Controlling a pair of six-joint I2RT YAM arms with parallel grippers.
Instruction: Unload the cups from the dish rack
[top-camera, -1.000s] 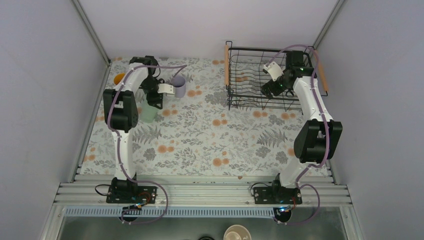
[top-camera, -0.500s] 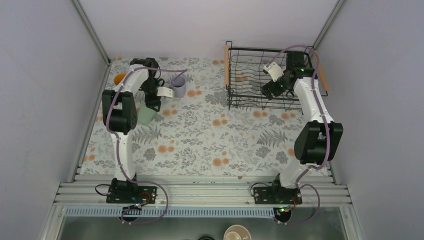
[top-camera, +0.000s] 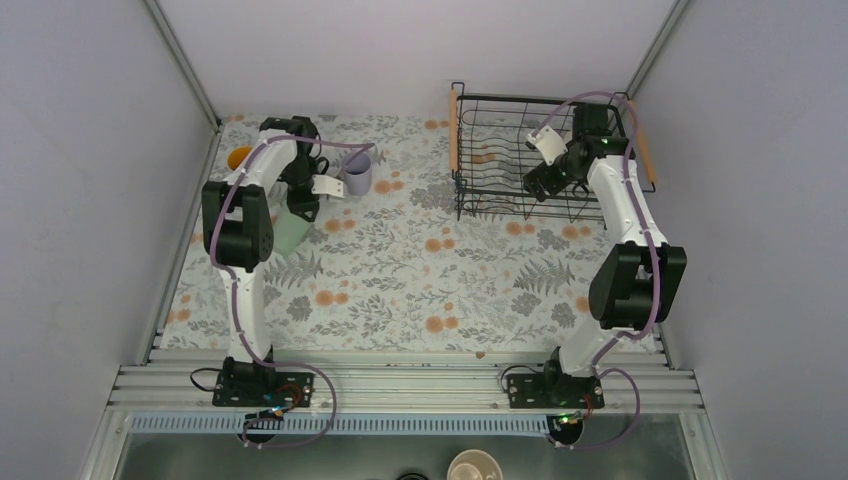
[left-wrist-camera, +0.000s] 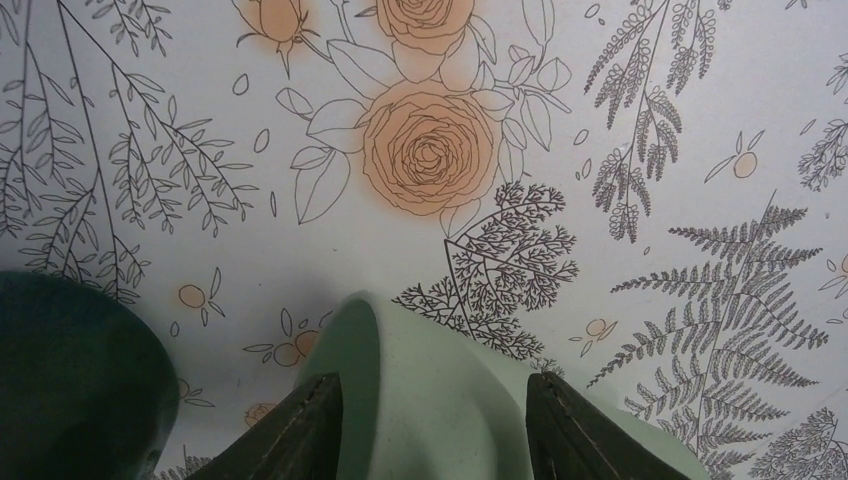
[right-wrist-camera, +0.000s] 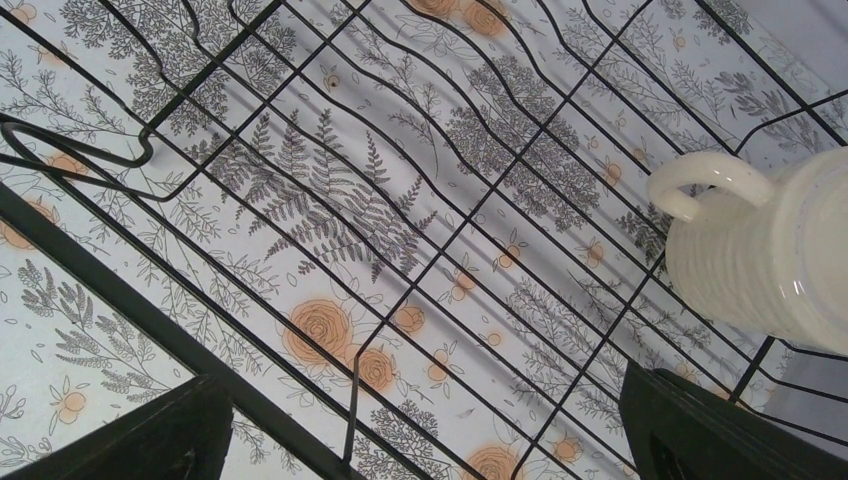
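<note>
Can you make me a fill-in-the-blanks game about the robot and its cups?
1. The cream mug sits inside the ___.
2. The right gripper has its jaws ___, with nothing between them.
3. The lavender tumbler stands upright on the ___.
4. In the left wrist view, the mint green cup shows between the left gripper's jaws, with the dark green mug to its ___.

Missing words: dish rack; open; table; left.

Pale walls (top-camera: 400, 50); floral, perhaps cloth, tabletop (top-camera: 400, 290)
</note>
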